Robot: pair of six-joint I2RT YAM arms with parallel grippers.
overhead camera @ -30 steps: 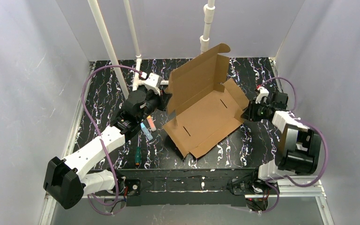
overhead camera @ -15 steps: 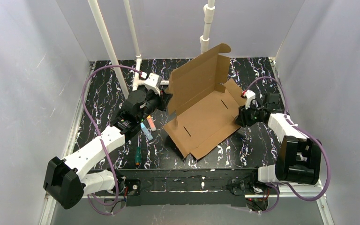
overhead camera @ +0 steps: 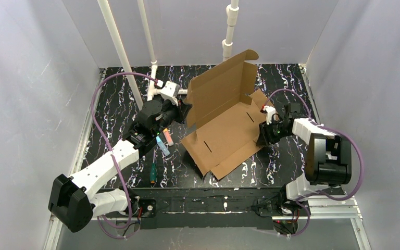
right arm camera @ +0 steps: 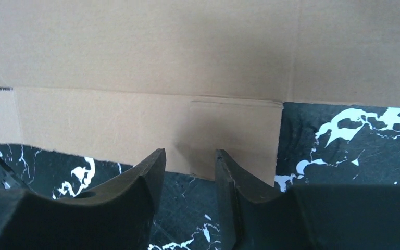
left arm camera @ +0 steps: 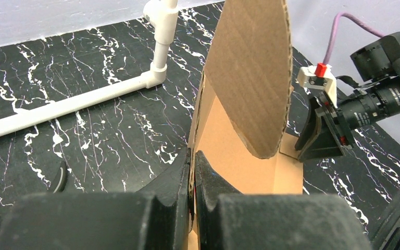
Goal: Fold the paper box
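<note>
Sitting mid table (overhead camera: 114, 109), toward near edge: paper box (overhead camera: 224, 130), rear panel raised. Likely light, stiff between creases, thin edges crushable; grip flaps near creases. Left gripper (left arm camera: 192, 156): jaws pinch left wall edge. Right gripper (right arm camera: 190, 156): jaws parted at right flap.

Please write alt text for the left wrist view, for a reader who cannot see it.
The left gripper is shut on the edge of an upright flap of the paper box. Beyond it, the right gripper is close to the box's far side, and a white pipe lies on the black marbled table.
</note>
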